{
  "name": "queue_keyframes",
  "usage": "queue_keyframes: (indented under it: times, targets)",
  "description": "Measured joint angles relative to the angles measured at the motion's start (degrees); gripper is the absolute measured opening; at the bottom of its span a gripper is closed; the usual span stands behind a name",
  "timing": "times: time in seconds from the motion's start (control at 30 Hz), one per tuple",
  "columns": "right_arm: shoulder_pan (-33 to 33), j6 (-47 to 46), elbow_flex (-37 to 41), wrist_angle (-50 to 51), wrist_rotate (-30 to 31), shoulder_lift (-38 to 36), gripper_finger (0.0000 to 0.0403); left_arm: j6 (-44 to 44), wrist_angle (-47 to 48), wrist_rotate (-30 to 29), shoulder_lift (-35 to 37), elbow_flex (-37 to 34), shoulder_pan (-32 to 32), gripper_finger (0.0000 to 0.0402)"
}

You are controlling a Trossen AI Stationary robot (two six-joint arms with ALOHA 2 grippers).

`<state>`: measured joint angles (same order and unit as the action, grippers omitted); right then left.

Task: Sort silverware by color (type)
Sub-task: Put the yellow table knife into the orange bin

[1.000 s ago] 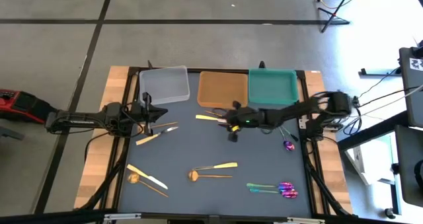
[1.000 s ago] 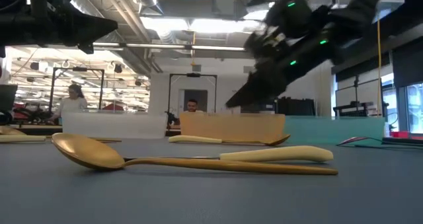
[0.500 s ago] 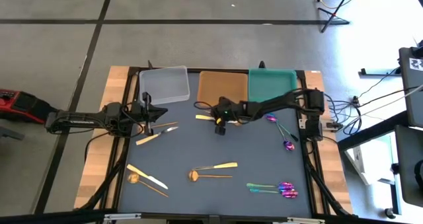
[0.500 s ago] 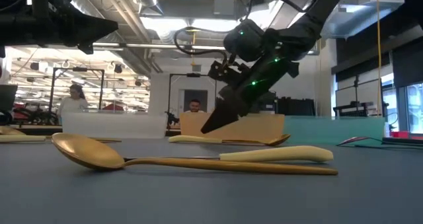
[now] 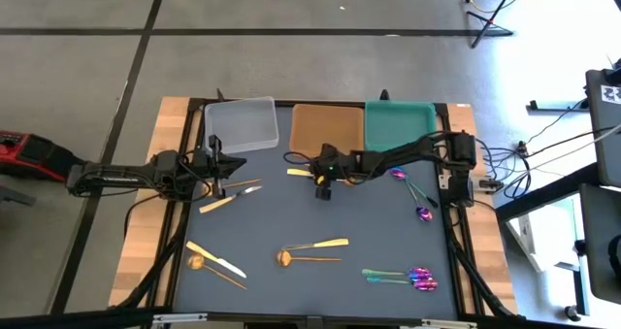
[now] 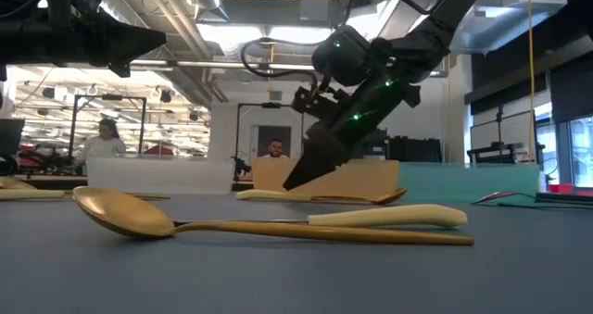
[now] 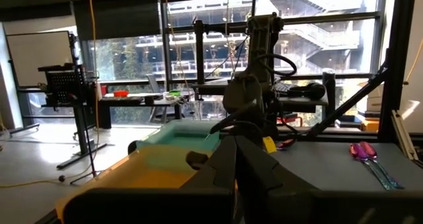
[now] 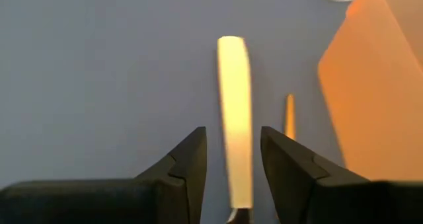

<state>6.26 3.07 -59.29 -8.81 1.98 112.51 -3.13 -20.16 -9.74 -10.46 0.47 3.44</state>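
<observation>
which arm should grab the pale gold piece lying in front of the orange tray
The right. Its hand is open and already straddles the pale gold flat-handled utensil by the orange rectangular plastic tray. The left hand waits farther off, beside the clear rectangular plastic tray.

Readable text: none in any view.
Labels, brands, numbers: none legible on the trays, the arms or the tabletop.
</observation>
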Motion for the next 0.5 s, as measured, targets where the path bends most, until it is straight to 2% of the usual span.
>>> queue_keyframes:
  times: [0.2, 0.5]
  targets:
    - [-1.49, -2.73, -0.75, 2.73, 1.05, 1.11, 0.0131, 0.02, -0.04, -0.02, 0.00, -0.01, 0.00, 0.0000]
    - [-1.31, 0.54, -0.72, 2.48, 4.88, 0.48, 0.0131, 0.00, -0.07, -0.02, 0.00, 0.00, 0.02, 0.0000]
